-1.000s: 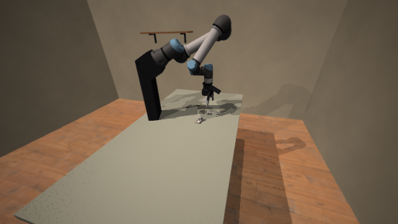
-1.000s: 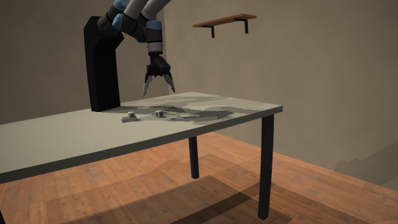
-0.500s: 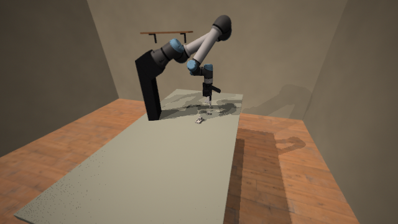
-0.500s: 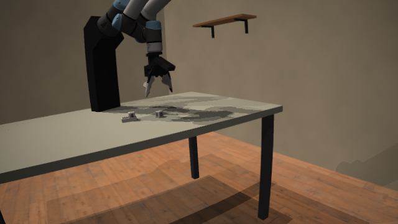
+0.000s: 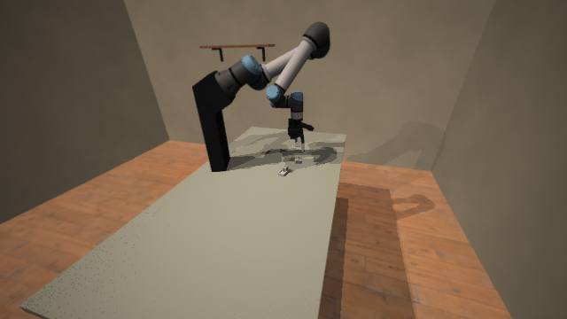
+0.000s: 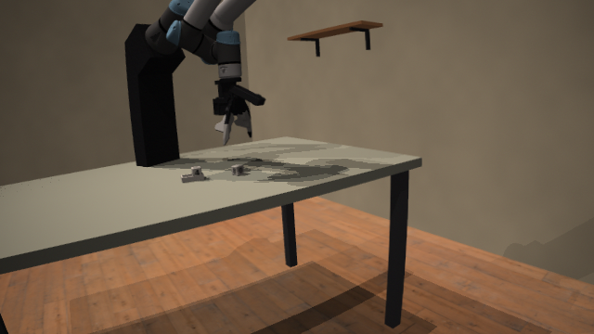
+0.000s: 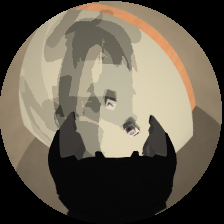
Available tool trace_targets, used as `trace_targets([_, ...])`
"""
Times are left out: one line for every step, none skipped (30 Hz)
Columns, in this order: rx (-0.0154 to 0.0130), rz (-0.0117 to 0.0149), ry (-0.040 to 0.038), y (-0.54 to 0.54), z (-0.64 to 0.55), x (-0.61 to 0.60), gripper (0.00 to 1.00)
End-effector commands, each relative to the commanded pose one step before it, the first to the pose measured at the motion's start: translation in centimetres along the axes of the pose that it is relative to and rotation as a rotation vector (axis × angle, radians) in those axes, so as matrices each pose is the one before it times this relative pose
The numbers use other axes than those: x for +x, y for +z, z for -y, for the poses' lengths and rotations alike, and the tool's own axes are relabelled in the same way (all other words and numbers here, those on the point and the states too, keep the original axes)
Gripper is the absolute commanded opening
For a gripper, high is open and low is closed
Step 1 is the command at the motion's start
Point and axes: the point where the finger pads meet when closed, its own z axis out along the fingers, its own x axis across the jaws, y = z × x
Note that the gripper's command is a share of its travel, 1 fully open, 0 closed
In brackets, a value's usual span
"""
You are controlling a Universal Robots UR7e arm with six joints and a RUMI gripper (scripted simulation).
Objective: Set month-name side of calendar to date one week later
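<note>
A small grey tray [image 6: 193, 175] lies on the table with one cube standing on it; it also shows in the top view [image 5: 283, 171]. A second grey cube [image 6: 238, 169] [image 5: 298, 161] lies loose on the table to the tray's right, apart from it, in the arm's shadow. My gripper [image 6: 233, 131] is open and empty, hanging well above the table over the loose cube. In the wrist view the loose cube [image 7: 110, 103] and the tray with its cube [image 7: 132, 127] lie between my fingertips, far below. The digits are too small to read.
The arm's black pedestal [image 6: 150, 97] stands at the table's back left. The table's far edge [image 6: 353, 173] lies to the right of the cubes. A wooden shelf [image 6: 335, 30] hangs on the back wall.
</note>
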Motion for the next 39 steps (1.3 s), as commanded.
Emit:
trace_targets([0.00081, 0.0071, -0.12895, 0.088, 0.063, 0.082, 1.0])
trace_targets([0.0, 0.0, -0.00066, 0.0, 0.0, 0.0, 1.0])
trace_targets([0.00004, -0.00004, -0.04224, 0.004, -0.018, -0.033, 1.0])
trace_targets([-0.00008, 0.00006, -0.04177, 0.023, -0.025, -0.025, 1.0])
trace_targets([-0.00012, 0.00011, -0.03614, 0.022, -0.026, -0.024, 1.0])
trace_targets([-0.00002, 0.00002, -0.00516, 0.003, -0.004, -0.004, 1.0])
trace_targets([-0.00015, 0.00015, -0.03699, 0.018, -0.031, -0.031, 1.0])
trace_targets([-0.00002, 0.00002, -0.00383, 0.002, -0.003, -0.003, 1.0])
trace_targets([0.00006, -0.00006, -0.04051, 0.01, -0.021, -0.029, 1.0])
trace_targets([0.00003, -0.00004, -0.02311, 0.009, -0.013, -0.014, 1.0])
trace_targets([0.00002, -0.00003, -0.01687, 0.006, -0.01, -0.011, 1.0])
trace_targets([0.00015, -0.00019, -0.02967, 0.003, -0.01, -0.017, 1.0])
trace_targets([0.00005, -0.00007, -0.00989, 0.001, -0.003, -0.006, 1.0])
trace_targets([0.00015, -0.00021, -0.0365, 0.005, -0.016, -0.023, 1.0])
trace_targets([0.00001, -0.00001, -0.00243, 0.0, -0.001, -0.002, 1.0])
trace_targets([0.00005, -0.00007, -0.03821, 0.009, -0.025, -0.031, 1.0])
trace_targets([0.0, 0.0, 0.0, 0.0, 0.0, 0.0, 1.0])
trace_targets([0.0, 0.0, 0.0, 0.0, 0.0, 0.0, 1.0])
trace_targets([-0.00006, 0.0001, -0.03744, 0.009, -0.033, -0.042, 1.0])
trace_targets([-0.00005, 0.00009, -0.03677, 0.019, -0.034, -0.033, 1.0])
trace_targets([-0.00005, 0.00009, -0.03492, 0.019, -0.034, -0.033, 1.0])
trace_targets([0.0, 0.0, -0.00113, 0.001, -0.001, -0.001, 1.0])
trace_targets([-0.00003, 0.00008, -0.03532, 0.014, -0.033, -0.037, 1.0])
trace_targets([-0.00003, 0.00006, -0.02861, 0.012, -0.028, -0.03, 1.0])
trace_targets([-0.00001, 0.00001, -0.00594, 0.002, -0.006, -0.006, 1.0])
trace_targets([0.00007, -0.00019, -0.03392, 0.005, -0.024, -0.027, 1.0])
trace_targets([0.0, -0.00001, -0.02835, 0.009, -0.026, -0.029, 1.0])
trace_targets([0.0, 0.0, -0.00464, 0.002, -0.004, -0.005, 1.0])
trace_targets([0.00008, -0.00024, -0.03228, 0.003, -0.023, -0.026, 1.0])
trace_targets([0.0, 0.00001, -0.03127, 0.011, -0.031, -0.035, 1.0])
trace_targets([-0.00001, 0.00004, -0.02277, 0.009, -0.023, -0.028, 1.0])
trace_targets([0.0, 0.00001, -0.00759, 0.003, -0.008, -0.009, 1.0])
trace_targets([0.00003, -0.00013, -0.02956, 0.006, -0.026, -0.029, 1.0])
trace_targets([0.0, 0.0, 0.0, 0.0, 0.0, 0.0, 1.0])
trace_targets([0.0, 0.0, 0.0, 0.0, 0.0, 0.0, 1.0])
trace_targets([0.00002, -0.00008, -0.02861, -0.001, -0.023, -0.036, 1.0])
trace_targets([0.0, 0.00004, -0.0276, 0.012, -0.03, -0.035, 1.0])
trace_targets([-0.00001, 0.00009, -0.02662, 0.013, -0.03, -0.036, 1.0])
trace_targets([-0.00001, 0.00015, -0.02561, 0.014, -0.03, -0.039, 1.0])
